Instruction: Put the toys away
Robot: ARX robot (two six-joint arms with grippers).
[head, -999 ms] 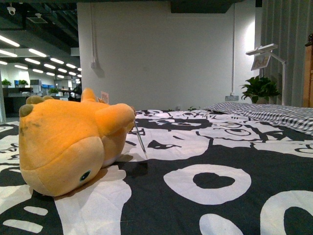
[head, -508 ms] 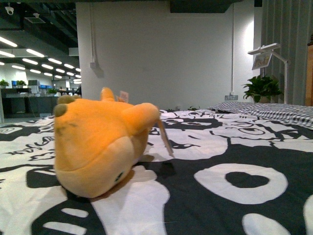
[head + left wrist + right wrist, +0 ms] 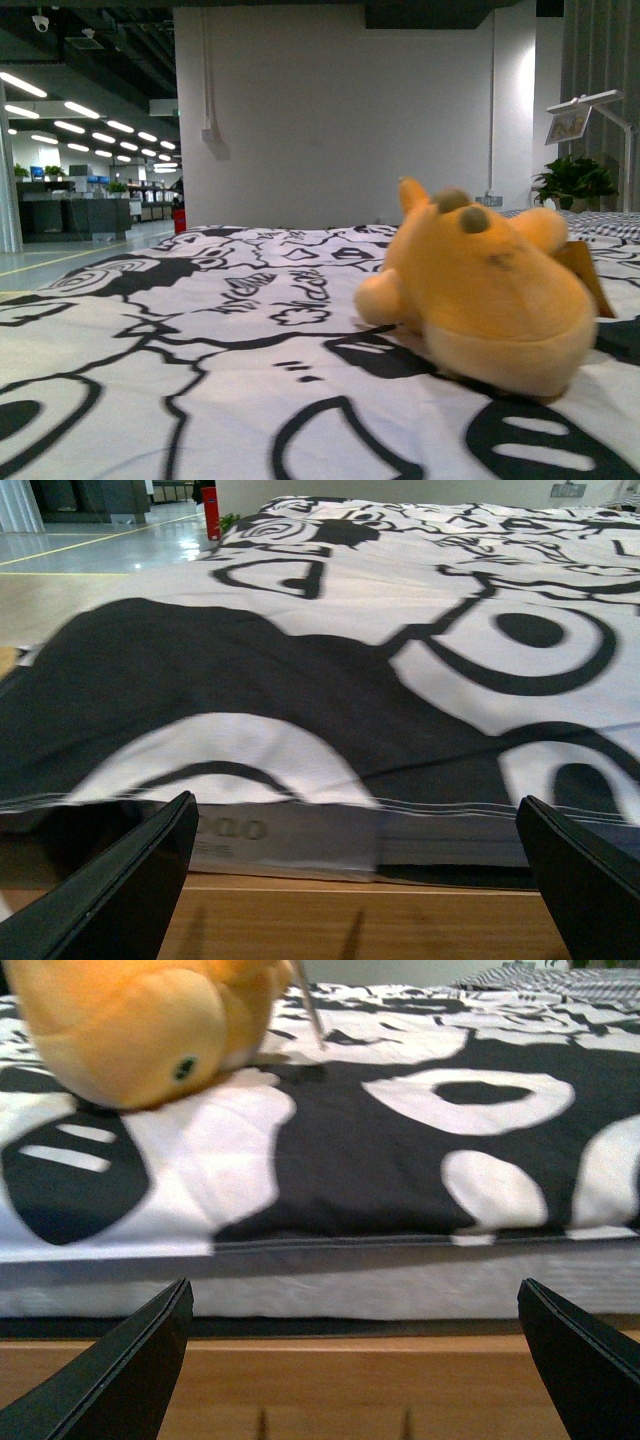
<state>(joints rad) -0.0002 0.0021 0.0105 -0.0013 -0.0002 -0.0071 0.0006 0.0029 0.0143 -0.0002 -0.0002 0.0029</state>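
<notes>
The yellow-orange plush toy [image 3: 490, 290] lies on the black-and-white bed cover [image 3: 200, 330], in the right half of the front view. It is soft-focused there, and its face cannot be made out. A tag [image 3: 585, 272] sticks out on its far side, partly hidden by the body. Behind it, a plant [image 3: 572, 182] and a lamp [image 3: 585, 110] stand by the wall, the lamp cut off at the edge.

Neither arm shows in the front view. In the right wrist view the toy [image 3: 130, 1020] is cropped at the top, with one eye [image 3: 182, 1067] showing. The right gripper [image 3: 353, 1285] is spread wide and holds nothing, only its dark fingers [image 3: 130, 1370] in sight, low before the wooden frame [image 3: 340, 1390]. The left gripper [image 3: 355, 802] is spread just as wide and empty, facing the cover's edge; the toy is out of its view.
</notes>
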